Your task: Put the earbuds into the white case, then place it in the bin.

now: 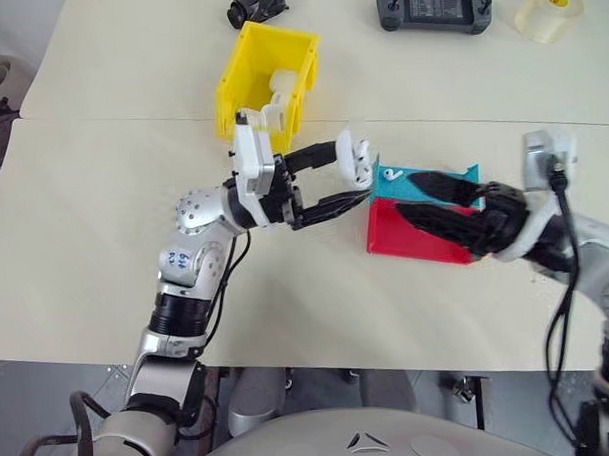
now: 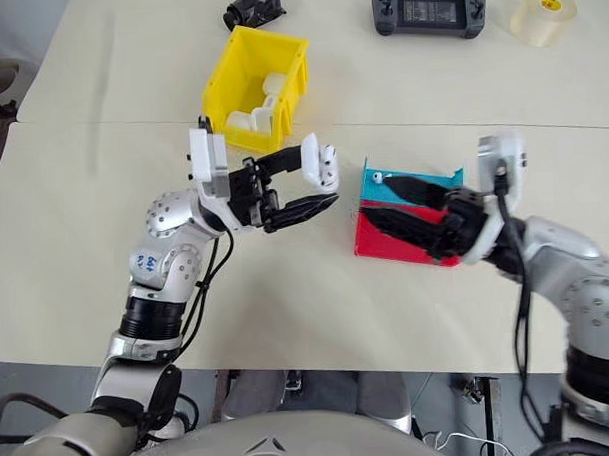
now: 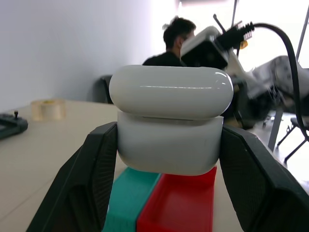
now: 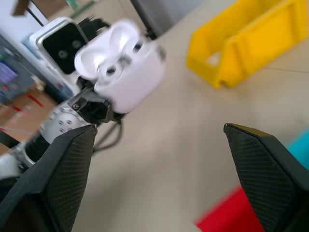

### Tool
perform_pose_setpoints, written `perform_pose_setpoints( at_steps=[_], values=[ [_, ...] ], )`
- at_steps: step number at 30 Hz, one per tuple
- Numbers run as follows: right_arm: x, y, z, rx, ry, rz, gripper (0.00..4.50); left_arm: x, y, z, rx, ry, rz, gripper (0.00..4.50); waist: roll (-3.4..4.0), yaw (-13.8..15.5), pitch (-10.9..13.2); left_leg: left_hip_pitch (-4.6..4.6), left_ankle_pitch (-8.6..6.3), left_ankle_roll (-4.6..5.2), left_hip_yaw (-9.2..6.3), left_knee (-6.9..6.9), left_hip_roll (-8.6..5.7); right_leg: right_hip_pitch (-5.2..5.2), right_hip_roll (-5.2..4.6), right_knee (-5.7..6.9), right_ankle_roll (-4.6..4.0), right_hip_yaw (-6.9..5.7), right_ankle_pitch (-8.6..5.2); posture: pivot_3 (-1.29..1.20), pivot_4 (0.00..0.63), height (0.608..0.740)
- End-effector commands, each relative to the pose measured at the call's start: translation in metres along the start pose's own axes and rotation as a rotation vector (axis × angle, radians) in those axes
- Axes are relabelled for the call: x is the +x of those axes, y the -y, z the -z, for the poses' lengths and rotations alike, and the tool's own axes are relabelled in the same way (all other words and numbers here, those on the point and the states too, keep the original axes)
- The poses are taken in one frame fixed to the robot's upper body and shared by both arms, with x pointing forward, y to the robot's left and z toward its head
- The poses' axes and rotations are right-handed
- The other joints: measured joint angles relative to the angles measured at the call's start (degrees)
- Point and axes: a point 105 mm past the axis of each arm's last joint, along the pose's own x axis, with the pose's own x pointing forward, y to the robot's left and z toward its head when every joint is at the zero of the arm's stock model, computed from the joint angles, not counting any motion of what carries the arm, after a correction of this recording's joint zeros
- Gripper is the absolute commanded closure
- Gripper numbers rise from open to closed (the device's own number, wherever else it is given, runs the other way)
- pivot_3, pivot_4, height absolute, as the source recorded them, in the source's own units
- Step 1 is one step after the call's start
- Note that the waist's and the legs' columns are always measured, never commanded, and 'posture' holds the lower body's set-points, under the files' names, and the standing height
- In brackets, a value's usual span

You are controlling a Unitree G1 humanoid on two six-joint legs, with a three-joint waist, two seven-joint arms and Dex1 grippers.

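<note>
A black handheld console (image 1: 434, 6) lies at the counter's (image 1: 104, 225) far edge, a roll of clear tape (image 1: 548, 11) beside it and a small black gadget (image 1: 257, 6) further along. Nearer, a red tray (image 1: 405, 239) touches a blue tray (image 1: 413, 177) — a person (image 3: 171, 46) sits beyond.

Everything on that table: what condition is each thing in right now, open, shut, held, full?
white case: lid open, held off the table.
left gripper: shut on the case.
right gripper: open, holding nothing.
earbud: lying in the blue tray.
red tray: on the table.
bin: holds white items.
</note>
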Motion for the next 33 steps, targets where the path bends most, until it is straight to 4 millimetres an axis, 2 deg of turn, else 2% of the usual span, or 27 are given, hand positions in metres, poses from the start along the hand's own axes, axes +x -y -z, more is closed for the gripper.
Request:
perform_pose_setpoints(
  at_steps=[1, 7, 12, 14, 16, 18, 20, 29, 33],
  values=[
    [-0.008, -0.003, -0.011, -0.075, -0.003, -0.011, 0.66, -0.005, 0.008, -0.001, 0.100, -0.042, 0.064, 1.72, 0.00, 0.01, 0.00, 0.00, 0.00, 0.00, 0.00, 0.00, 0.02, 0.02, -0.02, -0.04, 0.00, 0.00, 0.00, 0.00, 0.150, 0.740],
    [-0.004, -0.007, -0.007, -0.243, -0.122, -0.030, 2.73, -0.024, 0.022, 0.024, 0.147, -0.265, 0.182, 1.72, 0.00, -0.01, 0.00, 0.00, 0.00, 0.00, 0.00, -0.01, 0.03, 0.02, -0.06, -0.15, 0.00, 0.00, 0.00, 0.00, 0.150, 0.740],
    [0.014, -0.019, -0.010, -0.299, -0.120, -0.109, 4.45, -0.021, 0.019, 0.033, 0.198, -0.418, 0.216, 1.72, -0.01, 0.07, 0.01, 0.00, 0.00, 0.00, 0.00, 0.00, 0.03, 0.02, -0.08, -0.22, 0.00, 0.01, 0.00, 0.00, 0.150, 0.740],
    [0.026, -0.027, -0.009, -0.328, -0.132, -0.155, 4.45, -0.014, 0.016, 0.032, 0.200, -0.443, 0.203, 1.72, -0.03, 0.13, 0.02, 0.00, 0.00, 0.00, -0.06, 0.00, 0.02, 0.02, -0.12, -0.23, 0.00, -0.02, 0.00, 0.00, 0.150, 0.740],
    [0.045, -0.036, -0.006, -0.345, -0.157, -0.208, 4.45, -0.003, 0.017, 0.029, 0.187, -0.448, 0.216, 1.72, -0.06, 0.00, 0.04, -0.02, 0.00, 0.00, -0.06, -0.01, 0.02, 0.02, -0.12, -0.17, 0.00, -0.02, 0.00, 0.00, 0.150, 0.740],
    [0.060, -0.038, -0.003, -0.367, -0.179, -0.218, 4.45, 0.002, 0.018, 0.027, 0.183, -0.456, 0.228, 1.72, -0.06, -0.09, 0.04, -0.04, 0.00, -0.01, -0.06, -0.01, 0.03, 0.00, -0.11, -0.13, 0.00, -0.02, 0.00, 0.00, 0.150, 0.740],
    [0.066, -0.037, -0.001, -0.378, -0.190, -0.217, 4.45, 0.002, 0.020, 0.026, 0.179, -0.467, 0.238, 1.72, -0.06, -0.11, 0.04, -0.04, 0.00, -0.02, -0.07, -0.05, 0.07, -0.02, -0.09, -0.12, 0.00, -0.03, 0.00, 0.00, 0.150, 0.740],
    [0.074, -0.029, 0.015, -0.407, -0.278, -0.218, 4.45, 0.005, 0.018, 0.019, 0.189, -0.454, 0.200, 1.72, -0.07, 0.01, 0.04, -0.06, 0.00, -0.01, -0.08, -0.10, -0.04, -0.03, -0.06, -0.13, 0.01, -0.07, 0.00, 0.00, 0.150, 0.740],
    [0.055, -0.006, 0.025, -0.404, -0.306, -0.151, 4.45, -0.001, 0.015, 0.008, 0.195, -0.406, 0.144, 1.72, -0.07, 0.07, 0.04, -0.06, 0.00, -0.01, -0.09, -0.11, -0.01, -0.03, -0.05, -0.13, 0.01, -0.10, 0.00, 0.00, 0.150, 0.740]
  ],
)
